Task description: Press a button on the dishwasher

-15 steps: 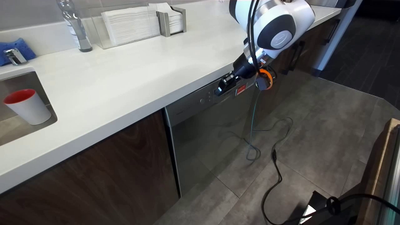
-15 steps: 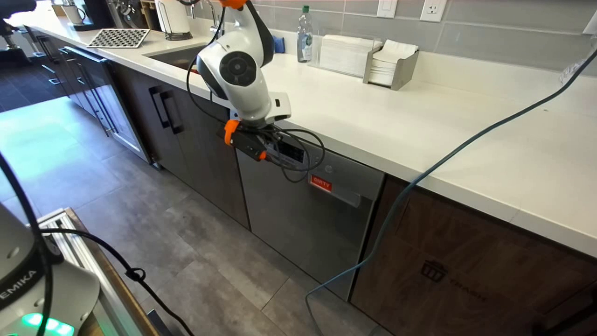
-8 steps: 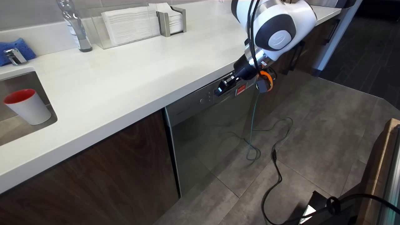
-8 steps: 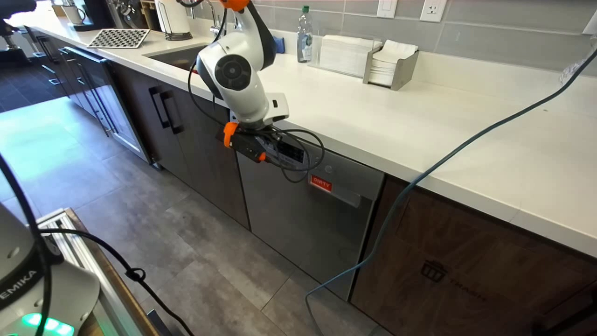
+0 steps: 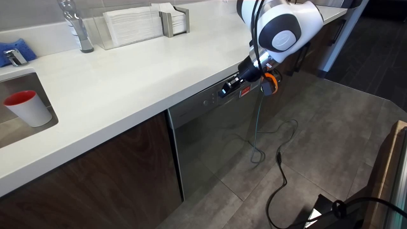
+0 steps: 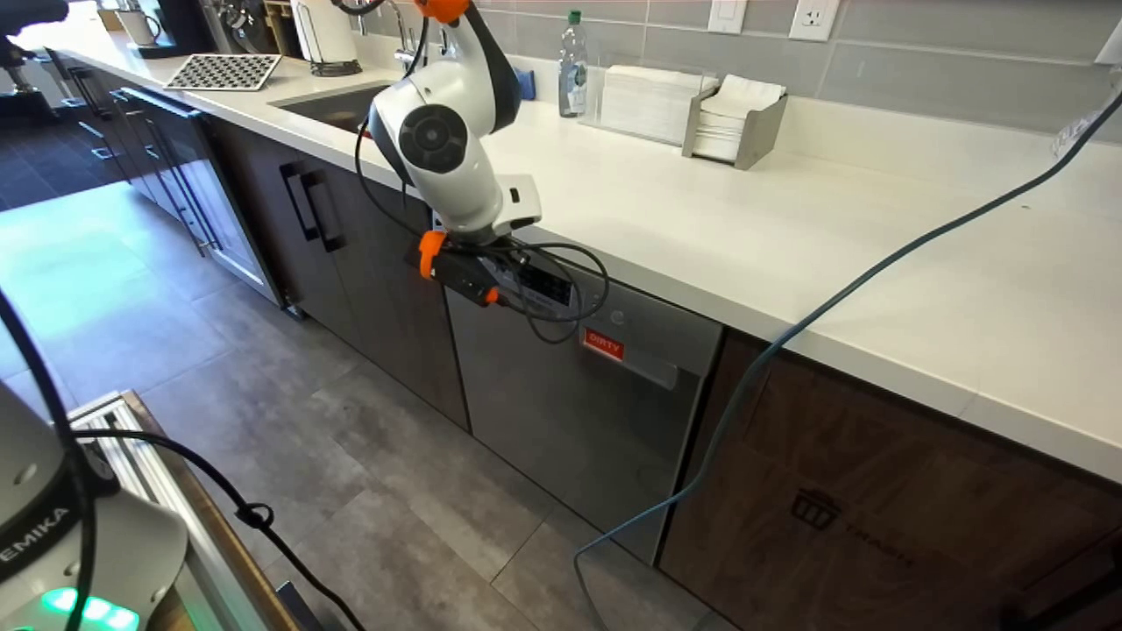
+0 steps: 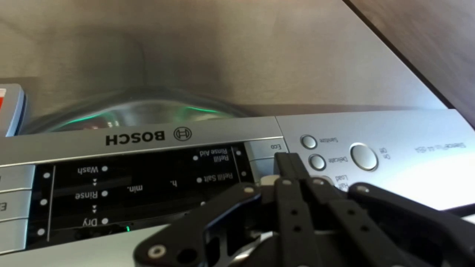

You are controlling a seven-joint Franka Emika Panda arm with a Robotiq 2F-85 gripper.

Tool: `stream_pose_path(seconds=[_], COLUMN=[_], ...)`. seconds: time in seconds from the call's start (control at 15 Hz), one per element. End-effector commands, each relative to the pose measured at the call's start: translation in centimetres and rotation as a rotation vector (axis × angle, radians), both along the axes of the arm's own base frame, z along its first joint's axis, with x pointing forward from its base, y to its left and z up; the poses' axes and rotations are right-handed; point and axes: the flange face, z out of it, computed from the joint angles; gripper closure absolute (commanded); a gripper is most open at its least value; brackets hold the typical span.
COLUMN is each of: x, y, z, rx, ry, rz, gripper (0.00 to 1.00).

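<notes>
The dishwasher (image 5: 206, 143) is a stainless-steel front under the white counter; it also shows in an exterior view (image 6: 570, 412). In the wrist view its control panel appears upside down, with a black display strip (image 7: 148, 193), an Eco button (image 7: 269, 147), a Sanitize button (image 7: 308, 141), a Delicate button (image 7: 317, 162) and a round On/Off button (image 7: 364, 156). My gripper (image 7: 288, 155) is shut and empty. Its fingertips overlap the right end of the silver button (image 7: 263, 167) beside Eco. I cannot tell whether they touch it. The gripper (image 5: 223, 92) is at the panel under the counter edge.
The counter (image 5: 143, 73) overhangs just above the panel. A red DIRTY sign (image 6: 604, 344) is on the dishwasher front. Loose black cables (image 6: 578, 298) loop around the wrist. A cup (image 5: 28, 109) stands in the sink. A blue cable (image 6: 745, 386) crosses an exterior view.
The arm's upper links and wrist have shifted very slightly. The fingertips stay at nearly the same spot on the panel.
</notes>
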Motion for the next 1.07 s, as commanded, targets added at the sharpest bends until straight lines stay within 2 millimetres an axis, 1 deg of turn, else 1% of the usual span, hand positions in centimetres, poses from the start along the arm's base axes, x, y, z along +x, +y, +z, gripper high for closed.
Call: stream_pose_path(seconds=[0.0, 0.33, 0.73, 0.8, 0.87, 1.0], x=[1.0, 0.2, -0.9, -1.2, -1.5, -2.5], y=[0.1, -0.1, -0.4, -0.4, -0.4, -0.2], z=[0.7, 1.3, 2.4, 2.2, 2.1, 1.8], rx=[-0.008, -0.021, -0.079, -0.09, -0.099, -0.12], ry=[-0.031, -0.009, 0.038, 0.06, 0.08, 0.125], rz=[-0.009, -0.01, -0.017, -0.019, -0.02, -0.015], gripper=[1.0, 1.0, 1.0, 0.74, 0.73, 0.6])
